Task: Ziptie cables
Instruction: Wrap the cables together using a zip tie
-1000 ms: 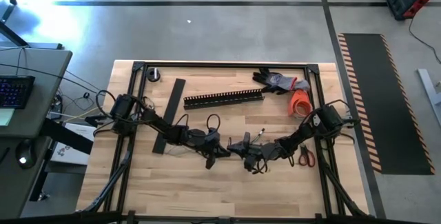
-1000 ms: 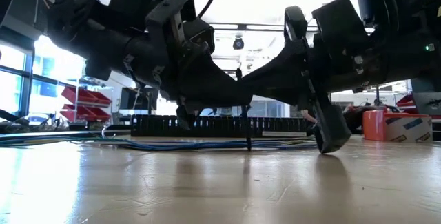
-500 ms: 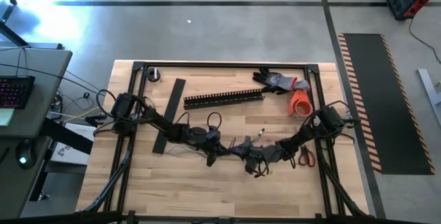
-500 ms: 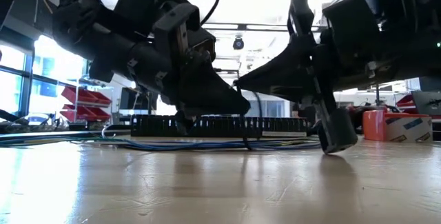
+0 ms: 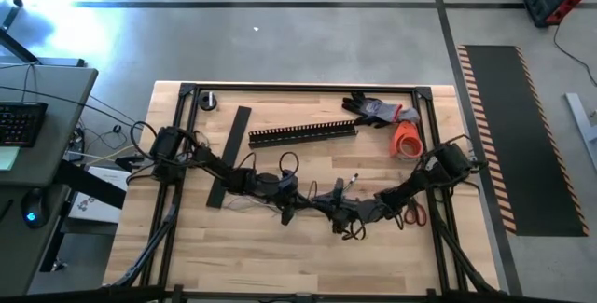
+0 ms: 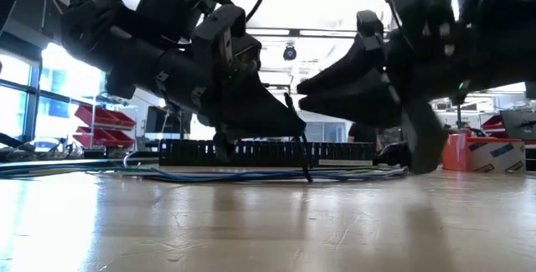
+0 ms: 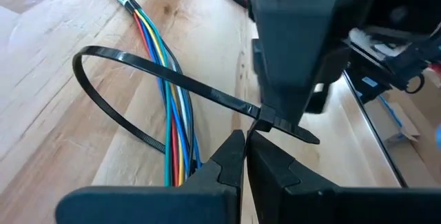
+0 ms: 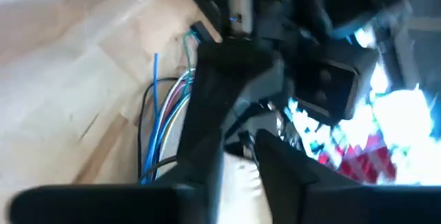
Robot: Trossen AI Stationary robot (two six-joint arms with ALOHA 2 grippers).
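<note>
The cables (image 7: 176, 124) are a bundle of thin coloured wires lying flat on the table's middle (image 5: 353, 184). The ziptie (image 7: 138, 62), a thin black strip, is looped around them, with its head and short tail by the fingertips. In the low view the ziptie (image 6: 297, 138) stands slanted above the wires. My left gripper (image 7: 244, 141) is shut on it at mid-table (image 5: 303, 205). My right gripper (image 6: 300, 94) faces it from the right (image 5: 328, 208) with its fingers slightly apart. One of its fingers (image 7: 293, 65) reaches down over the ziptie's head. My left gripper pinches the ziptie's strap just behind the head (image 7: 256, 119) between its two fingertips. The fingers lie across the strap. The loop stands out beyond the fingertips around the wires, which stay on the table. My right gripper: I cannot tell whether its finger touches the ziptie's head.
The black slotted channel (image 5: 303, 135) lies beyond the arms, and the flat black cover strip (image 5: 229, 158) is to its left. Gloves (image 5: 378, 110), an orange tape roll (image 5: 406, 140) and scissors (image 5: 415, 213) sit on the right. A small round part (image 5: 207, 102) is at the far left corner.
My right gripper has turned about its wrist and risen a little, and a gap now shows between its fingertips in the low view. The ziptie has tipped from upright to slanted. My left gripper has shifted slightly toward the right gripper.
</note>
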